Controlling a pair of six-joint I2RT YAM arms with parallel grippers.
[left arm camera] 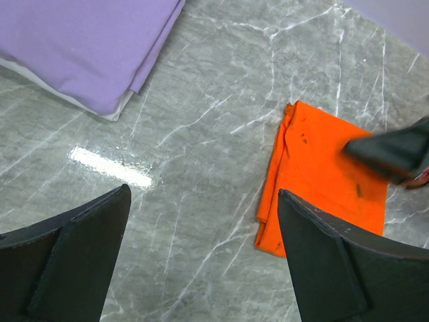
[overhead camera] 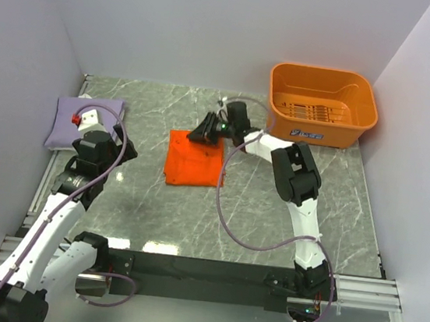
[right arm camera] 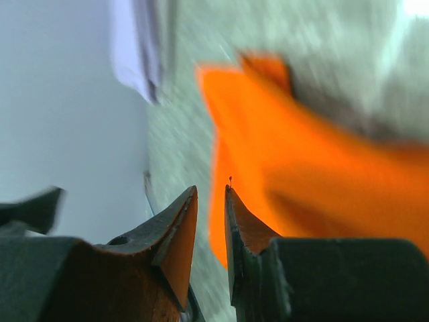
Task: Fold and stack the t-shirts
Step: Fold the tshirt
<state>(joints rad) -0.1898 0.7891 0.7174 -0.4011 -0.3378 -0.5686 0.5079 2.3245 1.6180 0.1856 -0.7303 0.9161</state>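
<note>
Hovering at the far edge of the folded orange shirt [overhead camera: 192, 164], the right gripper [right arm camera: 211, 191] shows its jaws drawn to a narrow slit, with the cloth lying just ahead of and below the tips. The blurred wrist view does not show whether any fabric is pinched between them. The left gripper [left arm camera: 201, 201] hangs over the marble table [overhead camera: 192, 221] with its jaws spread wide and nothing between them. The folded purple shirt [left arm camera: 87, 47] lies ahead of those jaws to their left and the orange one ahead to their right, the two shirts well apart. An orange basket [overhead camera: 322, 103] sits well behind the right jaws, touching neither shirt. Both shirts look folded, so the step in hand appears to be the stacking: taking up the orange shirt to set it on the purple. The next move likely calls for a pinch through every layer at that edge, then a level carry so the fold does not fall open.
</note>
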